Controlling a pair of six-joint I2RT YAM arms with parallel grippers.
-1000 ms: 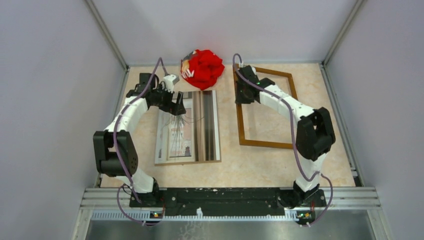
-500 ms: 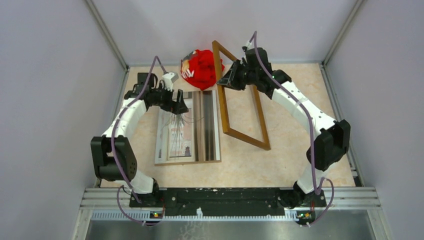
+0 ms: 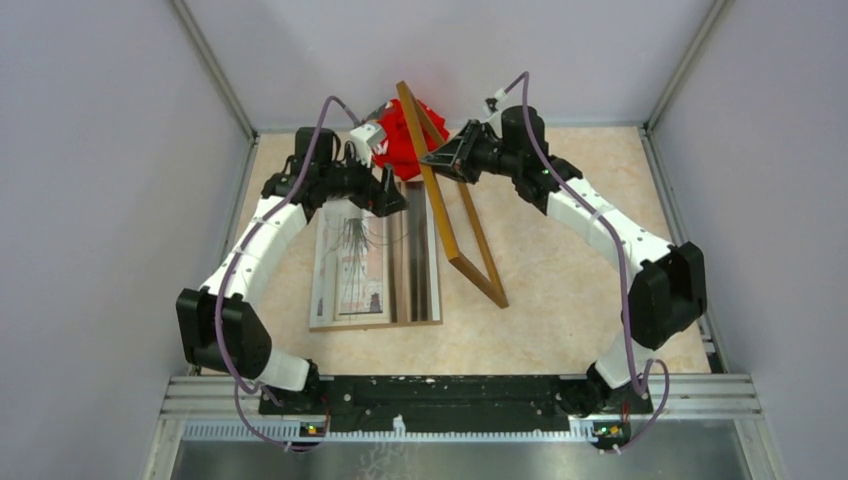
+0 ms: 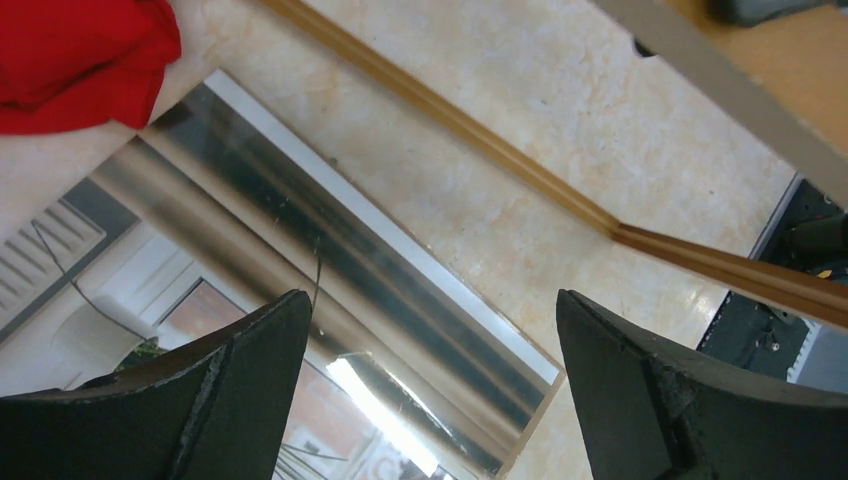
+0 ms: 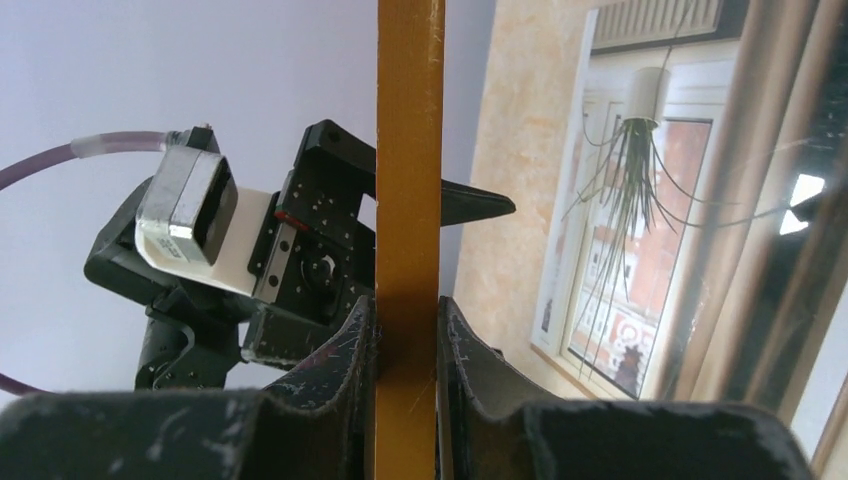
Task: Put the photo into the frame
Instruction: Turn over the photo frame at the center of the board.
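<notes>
Left arm arches along the left side of the photo [image 3: 350, 260], the left gripper [image 3: 392, 200] poised over its far edge, jaws spread wide. Right arm reaches just beyond the photo's far right corner, where the right gripper [image 5: 407, 310] pinches a rail of the frame [image 3: 440, 220].

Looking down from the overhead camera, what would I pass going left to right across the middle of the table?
left arm → photo, lying flat → frame, held up on a tilt → right arm
</notes>
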